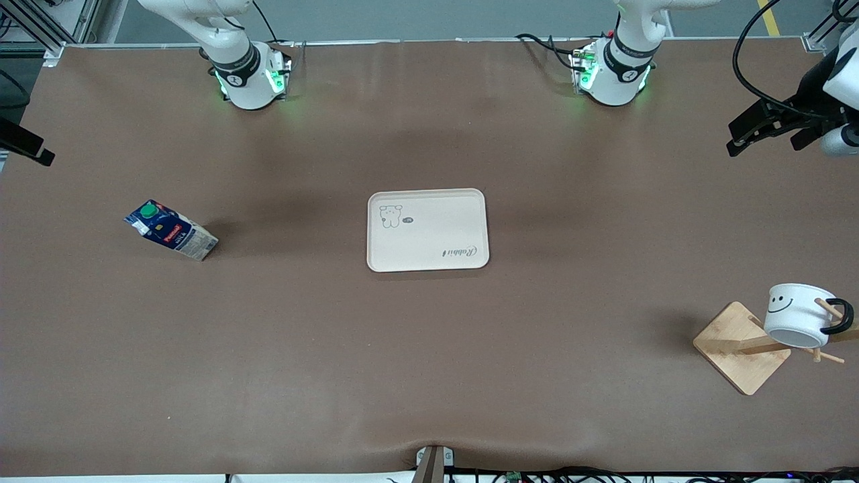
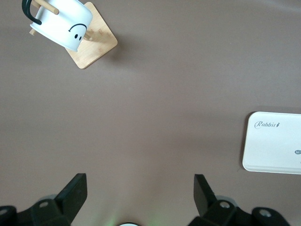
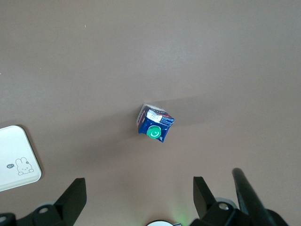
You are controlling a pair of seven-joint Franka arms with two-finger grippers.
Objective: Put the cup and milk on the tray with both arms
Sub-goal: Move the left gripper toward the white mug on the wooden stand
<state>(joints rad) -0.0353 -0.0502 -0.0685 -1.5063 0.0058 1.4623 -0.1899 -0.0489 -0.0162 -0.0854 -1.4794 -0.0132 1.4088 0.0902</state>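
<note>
Cream and smooth, the rounded-corner tray (image 1: 427,230) lies bare at the centre of the front view on the matte brown table cover (image 1: 429,376). At middle left of that frame stands the boxy blue milk (image 1: 170,230); its green round cap shows best in the right wrist view. At lower right the glossy white cup (image 1: 798,315) hangs tilted on a wooden peg rack (image 1: 741,347). The left gripper (image 1: 772,131) hovers at upper right, fingers spread wide. The right gripper (image 3: 137,200) is wide apart above the milk; only its edge shows in front view.
</note>
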